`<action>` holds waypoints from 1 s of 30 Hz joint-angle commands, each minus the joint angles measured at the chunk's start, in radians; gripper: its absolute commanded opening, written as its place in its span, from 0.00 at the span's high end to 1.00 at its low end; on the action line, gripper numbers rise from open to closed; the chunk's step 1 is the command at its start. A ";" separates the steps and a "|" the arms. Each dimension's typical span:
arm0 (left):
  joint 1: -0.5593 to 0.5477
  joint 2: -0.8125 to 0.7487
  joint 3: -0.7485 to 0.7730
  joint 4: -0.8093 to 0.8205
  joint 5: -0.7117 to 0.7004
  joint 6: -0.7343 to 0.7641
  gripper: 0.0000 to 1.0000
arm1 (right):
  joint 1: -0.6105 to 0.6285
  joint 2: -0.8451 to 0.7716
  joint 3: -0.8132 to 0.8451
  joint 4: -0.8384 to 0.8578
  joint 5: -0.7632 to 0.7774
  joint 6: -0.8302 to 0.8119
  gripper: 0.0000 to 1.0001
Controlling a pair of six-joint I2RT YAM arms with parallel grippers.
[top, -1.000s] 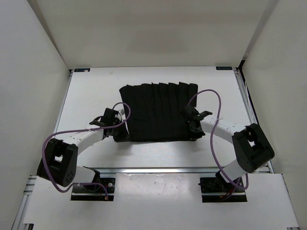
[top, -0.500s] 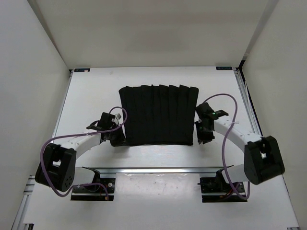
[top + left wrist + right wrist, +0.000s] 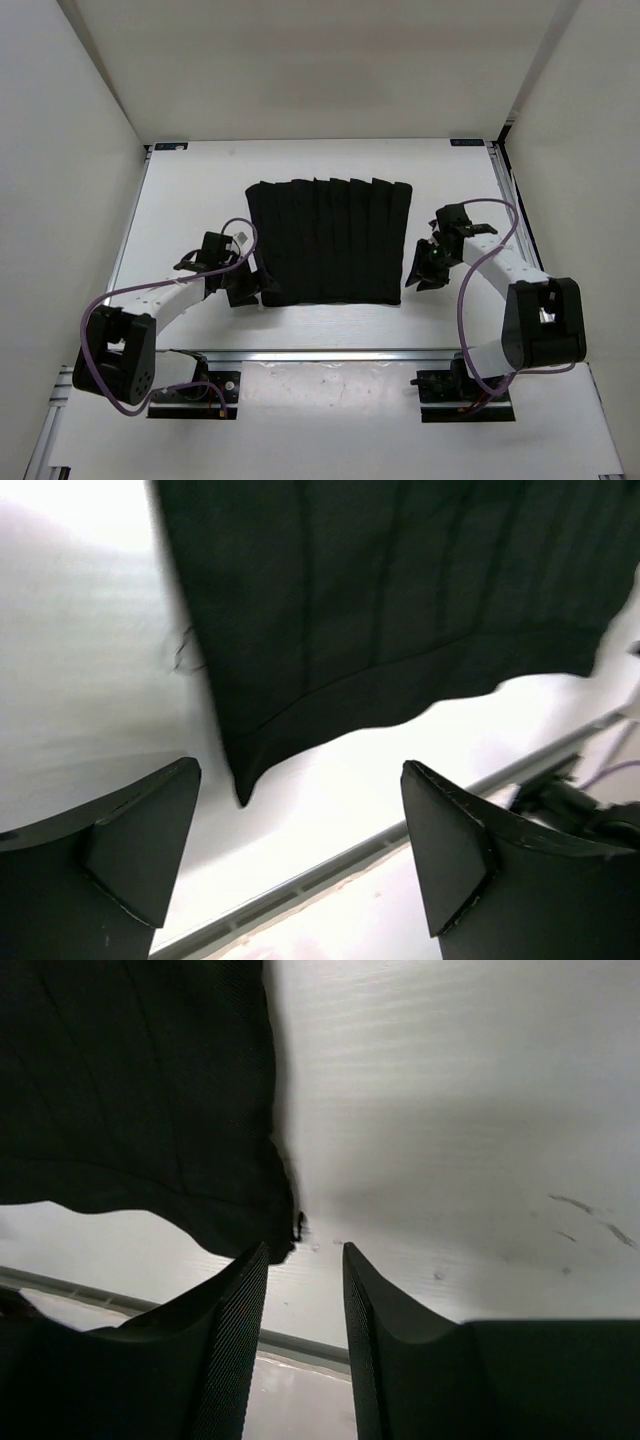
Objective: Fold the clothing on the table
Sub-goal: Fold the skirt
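Clothing, a black pleated garment, lies spread flat near the middle of the white table, with its pleats running from the far side toward the arms and its near hem slightly wavy. The left claw sits low at the garment's near left corner with its fingers spread wide. In the left wrist view the claw frames that corner of the fabric in its gap, and neither finger touches it. The right claw is just beside the garment's near right edge, clear of the cloth. From its own camera the claw has a narrow gap between its fingers with nothing gripped, and the near right corner of the fabric ends just ahead of the tips. Bare table shows on the far side of that corner. An aluminium rail runs along the near edge of the table, and purple cables loop along both arms.
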 commanded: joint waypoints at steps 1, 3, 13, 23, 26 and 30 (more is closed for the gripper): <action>0.045 -0.021 -0.009 0.105 0.089 -0.055 0.08 | 0.002 0.027 -0.024 0.089 -0.109 0.055 0.58; 0.061 -0.012 -0.009 0.104 0.049 -0.054 0.13 | 0.005 0.032 -0.036 0.124 -0.136 0.068 0.59; 0.073 0.005 -0.055 0.104 -0.029 -0.065 0.31 | -0.021 0.021 -0.095 0.165 -0.135 0.100 0.59; 0.059 0.036 -0.131 0.224 0.013 -0.131 0.84 | -0.038 0.033 -0.185 0.274 -0.178 0.163 0.59; 0.050 0.051 -0.136 0.239 0.021 -0.140 0.80 | -0.027 0.055 -0.185 0.309 -0.191 0.170 0.59; 0.041 0.059 -0.136 0.253 0.023 -0.138 0.86 | -0.009 0.066 -0.179 0.345 -0.207 0.195 0.59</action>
